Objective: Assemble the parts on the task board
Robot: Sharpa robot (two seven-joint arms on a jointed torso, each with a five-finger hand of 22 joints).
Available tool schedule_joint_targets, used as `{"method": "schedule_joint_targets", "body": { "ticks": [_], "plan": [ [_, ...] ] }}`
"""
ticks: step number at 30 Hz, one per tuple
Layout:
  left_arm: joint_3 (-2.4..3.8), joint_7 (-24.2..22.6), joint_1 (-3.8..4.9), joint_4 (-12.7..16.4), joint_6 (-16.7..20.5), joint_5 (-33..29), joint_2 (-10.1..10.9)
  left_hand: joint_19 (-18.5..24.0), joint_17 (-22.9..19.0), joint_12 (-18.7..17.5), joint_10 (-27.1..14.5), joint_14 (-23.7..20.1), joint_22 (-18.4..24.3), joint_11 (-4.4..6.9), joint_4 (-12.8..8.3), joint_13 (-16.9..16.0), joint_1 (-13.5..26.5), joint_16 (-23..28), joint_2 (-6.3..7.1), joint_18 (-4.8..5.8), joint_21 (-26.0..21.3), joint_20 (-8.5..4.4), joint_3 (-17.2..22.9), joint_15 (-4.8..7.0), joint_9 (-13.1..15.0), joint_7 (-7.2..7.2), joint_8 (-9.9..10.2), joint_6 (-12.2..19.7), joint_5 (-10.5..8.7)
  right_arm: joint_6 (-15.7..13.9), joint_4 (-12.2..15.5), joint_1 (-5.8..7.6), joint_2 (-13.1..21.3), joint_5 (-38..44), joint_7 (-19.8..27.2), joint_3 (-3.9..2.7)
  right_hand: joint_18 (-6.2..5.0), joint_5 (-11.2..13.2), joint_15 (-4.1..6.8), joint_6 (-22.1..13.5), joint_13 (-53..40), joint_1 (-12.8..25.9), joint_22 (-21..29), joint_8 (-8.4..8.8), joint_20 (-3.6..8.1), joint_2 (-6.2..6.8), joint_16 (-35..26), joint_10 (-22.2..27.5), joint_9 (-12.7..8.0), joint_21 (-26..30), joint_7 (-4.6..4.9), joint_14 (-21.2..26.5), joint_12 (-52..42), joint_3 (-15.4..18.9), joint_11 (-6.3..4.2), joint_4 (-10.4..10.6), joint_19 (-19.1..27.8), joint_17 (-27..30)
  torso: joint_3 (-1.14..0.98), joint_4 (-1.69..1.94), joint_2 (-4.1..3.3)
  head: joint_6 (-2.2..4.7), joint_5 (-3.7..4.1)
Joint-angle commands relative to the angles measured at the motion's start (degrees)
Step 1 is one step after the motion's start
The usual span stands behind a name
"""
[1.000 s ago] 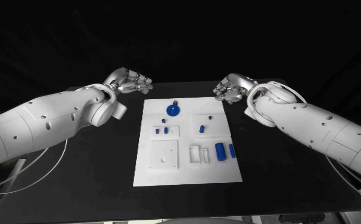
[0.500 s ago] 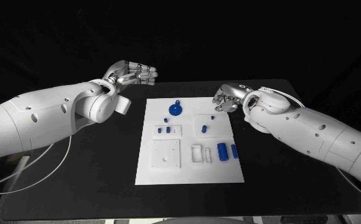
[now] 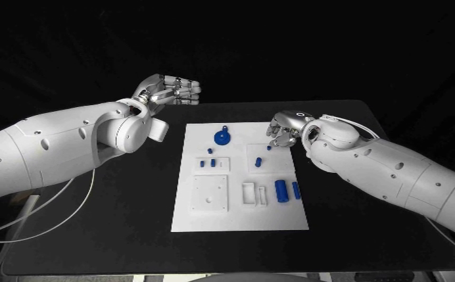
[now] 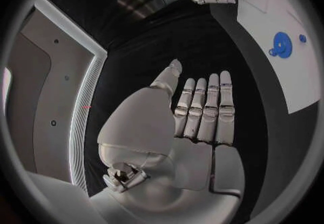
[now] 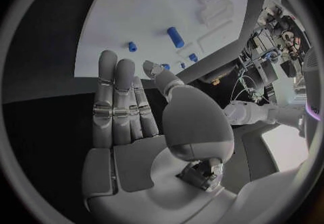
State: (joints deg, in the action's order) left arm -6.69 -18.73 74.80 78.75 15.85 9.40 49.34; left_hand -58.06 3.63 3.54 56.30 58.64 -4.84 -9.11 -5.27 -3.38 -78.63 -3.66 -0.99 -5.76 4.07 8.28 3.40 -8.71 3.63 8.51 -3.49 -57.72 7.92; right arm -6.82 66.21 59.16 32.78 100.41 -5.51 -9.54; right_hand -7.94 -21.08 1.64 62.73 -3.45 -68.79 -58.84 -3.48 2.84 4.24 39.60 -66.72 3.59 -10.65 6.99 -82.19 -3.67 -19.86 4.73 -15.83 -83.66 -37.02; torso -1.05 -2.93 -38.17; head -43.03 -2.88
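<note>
On task board [image 3: 239,219]: eight blue parts [image 3: 219,139].

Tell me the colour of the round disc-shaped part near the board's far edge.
Blue. The disc part shows best in the head view, lying on the white task board.

A robotics lab is showing here: a black table [image 3: 114,216] is standing against black drapes, with cabled electronics [image 5: 270,46] sitting at the edge of the room.

black table [image 3: 114,229] | white task board [image 3: 237,219] lies flat mid-table
</note>
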Motion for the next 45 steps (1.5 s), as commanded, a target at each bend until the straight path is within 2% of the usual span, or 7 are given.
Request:
{"method": "schedule_joint_targets", "body": {
  "ticks": [1,10,26,29,31,37,45],
  "plan": [
    [0.05,-0.78,0.1,0.04,-1.18,-0.38,-0.24,-0.42,-0.05,0.14,0.13,0.05,0.08,-0.37,0.04,0.05,0.13,0.22,-0.5,0.2,0.14,0.17,-0.29,-0.37,0.04,0.29,-0.09,0.0,-0.3,1.09,-0.36,-0.08,-0.43,1.71,-1.44,0.31,-0.24,0.43,-0.13,-0.49,0.1,-0.07,-0.1,-0.07,-0.14,0.6,0.09,0.66,0.0,-0.2,0.1,-0.22,0.3,-0.39,0.09,0.07,-1.15,-0.08,-0.04,0.05,-0.05,-0.1,0.15],
    [0.04,-0.96,0.11,0.06,-1.11,-0.24,-0.56,-0.49,-0.06,0.15,-0.1,-0.21,0.41,-0.39,0.12,0.05,0.04,0.23,-0.48,0.08,0.13,0.27,-0.47,-0.43,0.05,0.25,-0.11,0.05,-0.37,1.13,-1.8,-0.28,-1.84,2.89,-2.32,1.04,-0.41,1.04,-0.17,-0.76,0.09,-0.2,-0.49,-0.09,-0.19,1.08,-0.01,0.86,0.01,-0.16,0.2,-0.29,0.29,-1.54,0.17,0.04,-1.22,-0.35,-0.01,0.16,-0.09,-0.26,0.18],
    [0.05,-1.02,0.12,0.22,-1.14,-0.21,-1.07,-0.58,-0.05,0.19,-0.13,-0.28,0.62,-0.57,0.16,0.05,-0.01,0.21,-0.53,-0.05,0.13,0.36,-0.76,-0.57,0.05,0.35,-0.11,-0.06,-0.64,1.45,-3.96,-0.89,-3.55,4.16,-2.92,2.09,-0.4,2.42,-0.04,-0.22,0.1,-0.27,-1.66,-0.1,-0.08,1.03,-0.07,0.3,0.03,-0.33,0.09,-0.28,0.29,-4.45,0.03,0.02,-1.18,-0.65,-0.02,0.02,-0.05,-0.57,-0.21],
    [0.05,-0.99,0.12,0.17,-1.13,-0.2,-1.13,-0.61,-0.04,0.24,0.11,0.07,0.62,-0.65,0.19,0.05,0.01,0.18,-0.56,-0.07,0.15,0.37,-0.83,-0.74,0.05,0.32,-0.12,-0.12,-0.72,1.43,-4.18,-0.98,-3.71,4.61,-3.06,2.19,-0.3,5.74,0.21,0.8,0.1,-0.64,-2.48,-0.09,0.18,0.78,0.05,-0.78,0.08,-0.77,-0.08,-0.34,0.31,-8.55,-0.25,-0.33,-1.13,-0.8,-0.04,0.0,-0.04,-0.65,-0.2],
    [0.05,-0.97,0.12,0.16,-1.12,-0.2,-1.16,-0.63,-0.05,0.24,0.17,0.11,0.62,-0.64,0.17,0.04,-0.04,0.2,-0.57,-0.08,0.16,0.37,-0.83,-0.73,0.06,0.3,-0.14,-0.19,-0.78,1.42,-4.3,-1.01,-3.79,4.75,-3.12,2.23,-0.21,5.68,0.2,1.08,0.09,-0.11,-3.12,-0.11,0.22,1.35,0.14,-1.08,0.11,-1.09,-0.17,-0.5,0.3,-10.23,-0.33,0.04,-1.07,-0.9,-0.05,-0.03,-0.07,-0.72,-0.19],
    [0.05,-0.97,0.12,0.14,-1.24,-0.15,-1.35,-0.67,-0.05,0.22,0.28,0.18,0.62,-0.63,0.11,0.04,-0.16,0.2,-0.65,-0.12,0.17,0.37,-0.85,-0.71,0.06,0.29,-0.13,-0.24,-0.86,1.26,-4.76,-1.12,-4.02,5.05,-3.2,2.31,-0.13,7.49,0.33,1.98,0.08,-0.47,-4.13,-0.12,0.35,1.05,0.22,-2.17,0.13,-1.47,-0.36,-0.75,0.29,-12.06,-0.63,0.25,-1.02,-1.07,0.01,0.05,-0.06,-0.72,-0.03],
    [0.06,-1.0,0.13,0.19,-1.32,-0.11,-1.48,-0.67,-0.05,0.22,0.28,0.18,0.62,-0.63,0.11,0.04,-0.16,0.2,-0.65,-0.12,0.17,0.37,-0.85,-0.71,0.06,0.29,-0.13,-0.24,-0.86,1.08,-5.26,-1.26,-4.56,5.14,-2.99,2.35,-0.05,7.78,0.38,2.27,0.07,-0.26,-4.46,-0.12,0.39,1.04,0.22,-2.47,0.13,-1.52,-0.43,-0.83,0.28,-12.55,-0.72,0.47,-1.05,-1.13,-0.02,0.01,-0.02,-0.29,-0.16]
  ]
}}
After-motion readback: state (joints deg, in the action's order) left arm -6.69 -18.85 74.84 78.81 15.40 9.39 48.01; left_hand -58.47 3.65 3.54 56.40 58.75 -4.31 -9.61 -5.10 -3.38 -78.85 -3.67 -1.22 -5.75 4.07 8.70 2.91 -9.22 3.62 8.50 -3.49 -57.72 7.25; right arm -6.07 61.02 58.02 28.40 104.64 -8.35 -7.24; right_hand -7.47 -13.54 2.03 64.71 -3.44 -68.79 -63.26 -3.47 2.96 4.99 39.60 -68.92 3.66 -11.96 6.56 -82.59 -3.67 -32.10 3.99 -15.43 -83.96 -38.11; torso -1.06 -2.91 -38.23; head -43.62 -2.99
